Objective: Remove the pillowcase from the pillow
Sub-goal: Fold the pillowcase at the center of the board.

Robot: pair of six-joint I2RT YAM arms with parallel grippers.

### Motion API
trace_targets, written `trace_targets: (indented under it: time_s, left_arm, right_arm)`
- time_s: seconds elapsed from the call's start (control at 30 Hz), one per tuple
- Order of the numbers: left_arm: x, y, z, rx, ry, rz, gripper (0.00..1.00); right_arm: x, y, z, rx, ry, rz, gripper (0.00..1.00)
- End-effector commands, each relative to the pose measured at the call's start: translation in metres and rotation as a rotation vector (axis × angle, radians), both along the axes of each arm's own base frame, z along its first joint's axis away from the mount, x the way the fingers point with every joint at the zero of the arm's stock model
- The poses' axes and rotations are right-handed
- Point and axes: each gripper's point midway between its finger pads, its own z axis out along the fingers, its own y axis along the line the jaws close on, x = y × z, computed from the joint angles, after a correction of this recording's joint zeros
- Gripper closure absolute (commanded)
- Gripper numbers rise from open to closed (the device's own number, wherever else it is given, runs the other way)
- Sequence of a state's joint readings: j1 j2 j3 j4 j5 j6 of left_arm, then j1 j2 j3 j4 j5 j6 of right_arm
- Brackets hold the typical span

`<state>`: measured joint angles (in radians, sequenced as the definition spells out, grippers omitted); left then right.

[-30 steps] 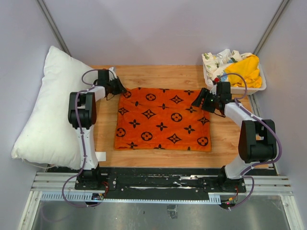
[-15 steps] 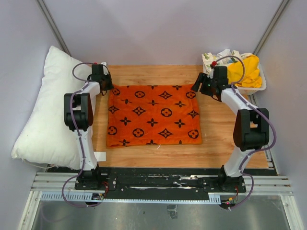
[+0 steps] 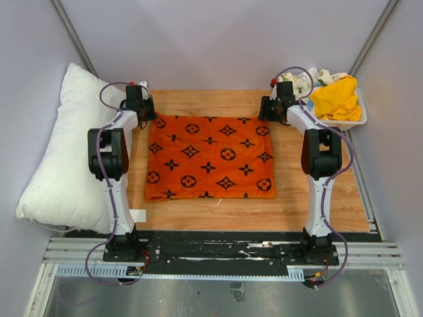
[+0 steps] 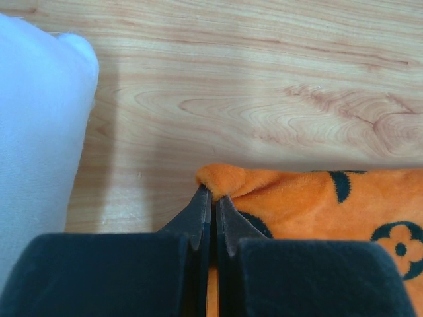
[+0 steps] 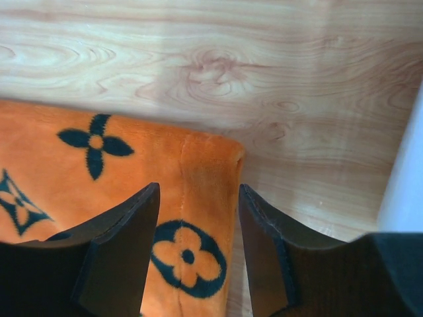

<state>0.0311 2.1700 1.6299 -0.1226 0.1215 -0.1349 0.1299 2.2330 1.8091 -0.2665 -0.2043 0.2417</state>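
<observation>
A strip of bare table [image 3: 317,198] runs between the arm bases and the near edge of the pillowcase [image 3: 210,158]. The pillowcase lies flat and empty mid-table, with a wider band of open wood to its right. The pillow [image 3: 63,158] is out of the case. It lies on the left part of the table against the left wall, close beside the left arm.

At the far-left corner the left gripper [image 4: 211,195] is pinched tight on a small fold of the orange fabric, with the pillow just to its left. At the far-right corner the right gripper [image 5: 198,191] has its fingers partly apart, one on each side of the corner, gripping nothing. Bare wood lies beyond both corners. A bin [image 3: 350,123] with a yellow cloth [image 3: 337,99] sits just right of the right gripper.
</observation>
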Motion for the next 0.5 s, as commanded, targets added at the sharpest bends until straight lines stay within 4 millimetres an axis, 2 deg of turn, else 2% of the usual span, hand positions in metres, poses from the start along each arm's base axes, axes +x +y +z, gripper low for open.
trace_targets:
  time_s: [0.0,0.2,0.33,0.47]
  left_arm:
    - [0.010,0.005,0.019,0.020,-0.052,-0.006,1.00]
    - [0.012,0.004,0.019,0.022,-0.050,-0.009,1.00]
    - [0.012,0.005,0.019,0.027,-0.050,-0.008,1.00]
    - [0.011,0.005,0.020,0.027,-0.048,-0.009,1.00]
  right_arm:
    - [0.007,-0.010,-0.004,-0.090,0.003,0.031,0.48]
    - [0.011,-0.014,-0.019,-0.121,0.034,0.033,0.51]
    - [0.014,-0.020,-0.024,-0.135,0.027,0.013,0.45]
    - [0.022,-0.024,-0.029,-0.138,0.019,0.006,0.47]
